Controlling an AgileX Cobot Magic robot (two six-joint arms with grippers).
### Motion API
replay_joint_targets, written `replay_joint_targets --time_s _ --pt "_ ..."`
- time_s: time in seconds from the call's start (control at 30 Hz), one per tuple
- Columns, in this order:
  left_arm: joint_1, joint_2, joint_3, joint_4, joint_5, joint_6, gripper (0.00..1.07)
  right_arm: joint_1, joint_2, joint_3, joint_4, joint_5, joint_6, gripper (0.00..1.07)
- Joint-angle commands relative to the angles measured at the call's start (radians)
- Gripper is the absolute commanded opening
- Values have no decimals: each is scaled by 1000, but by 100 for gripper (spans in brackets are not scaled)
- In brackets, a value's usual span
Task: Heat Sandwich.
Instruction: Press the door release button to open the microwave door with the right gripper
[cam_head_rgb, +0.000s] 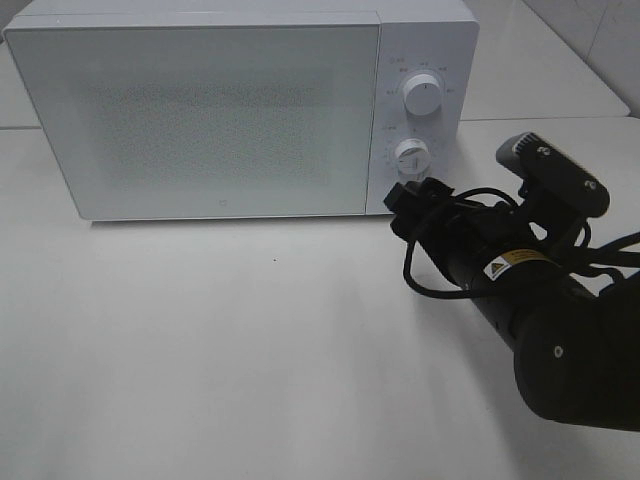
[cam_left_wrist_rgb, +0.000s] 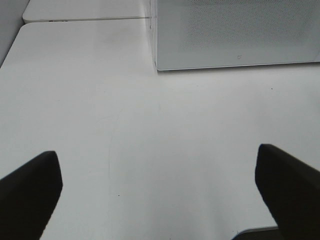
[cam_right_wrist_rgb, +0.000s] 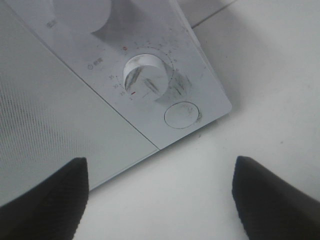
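Presently my right fingers (cam_right_wrist_rgb: 47, 200) stand released and empty before the lower dial (cam_right_wrist_rgb: 147, 75); I should centre, close squarely and turn without slipping; left fingers (cam_left_wrist_rgb: 30, 195) likewise released.

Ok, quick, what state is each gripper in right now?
Left gripper: open, holding nothing.
Right gripper: open, holding nothing, facing the lower dial.

Right arm (cam_head_rgb: 540, 300): black, reaching low and forward, wrist about level, a cable (cam_head_rgb: 425, 285) looped beside it. Right jaws parted wide. In the wrist view both dark fingers (cam_right_wrist_rgb: 47, 200) sit well apart with nothing gripped between them.

Left arm: not seen from the high camera. Left jaws at full spread, fingers (cam_left_wrist_rgb: 27, 195) well apart, holding nothing, angled forward and down.
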Motion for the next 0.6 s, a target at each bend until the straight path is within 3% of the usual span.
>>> replay_joint_targets --time_s 0.03,0.17,0.37,0.6 --pt "2 -20 3 -4 0 3 104 4 -4 -8 -10 2 192 76" --pt "2 -20 3 -4 0 3 104 4 -4 -8 -10 7 500 76" --pt "2 -20 3 -4 0 3 104 4 -4 -8 -14 7 722 70" --pt "2 -20 3 -4 0 3 104 4 -4 -8 -18 12 886 44"
